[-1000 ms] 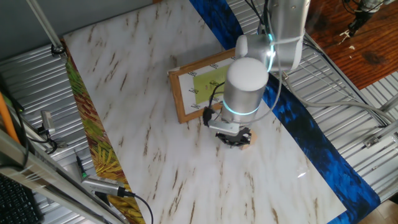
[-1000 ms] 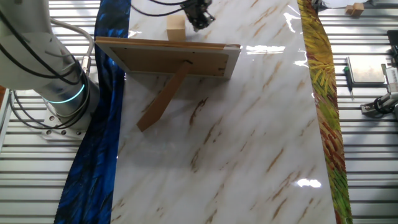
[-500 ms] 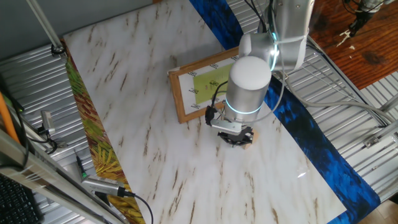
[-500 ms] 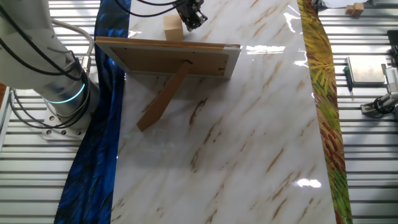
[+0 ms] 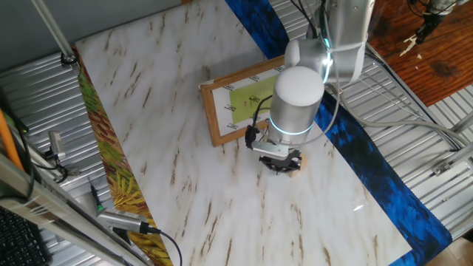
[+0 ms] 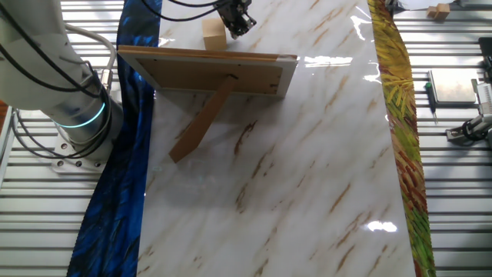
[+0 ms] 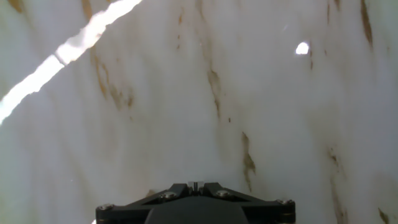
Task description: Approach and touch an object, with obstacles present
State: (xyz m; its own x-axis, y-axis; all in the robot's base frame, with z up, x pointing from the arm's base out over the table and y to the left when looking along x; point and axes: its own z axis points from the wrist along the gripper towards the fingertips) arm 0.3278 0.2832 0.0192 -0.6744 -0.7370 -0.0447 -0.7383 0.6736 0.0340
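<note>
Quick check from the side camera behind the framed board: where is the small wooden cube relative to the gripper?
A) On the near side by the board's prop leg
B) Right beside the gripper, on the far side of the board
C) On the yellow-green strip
B: the cube sits right beside the gripper, beyond the framed board.

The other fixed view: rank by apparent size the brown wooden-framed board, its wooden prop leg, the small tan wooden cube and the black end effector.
1. Brown wooden-framed board
2. Wooden prop leg
3. Small tan wooden cube and black end effector: similar in apparent size, and the end effector is cut off at the frame's top edge.

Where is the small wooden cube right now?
In the other fixed view the wooden cube sits on the marble table behind the framed board, right beside the tool.
</note>
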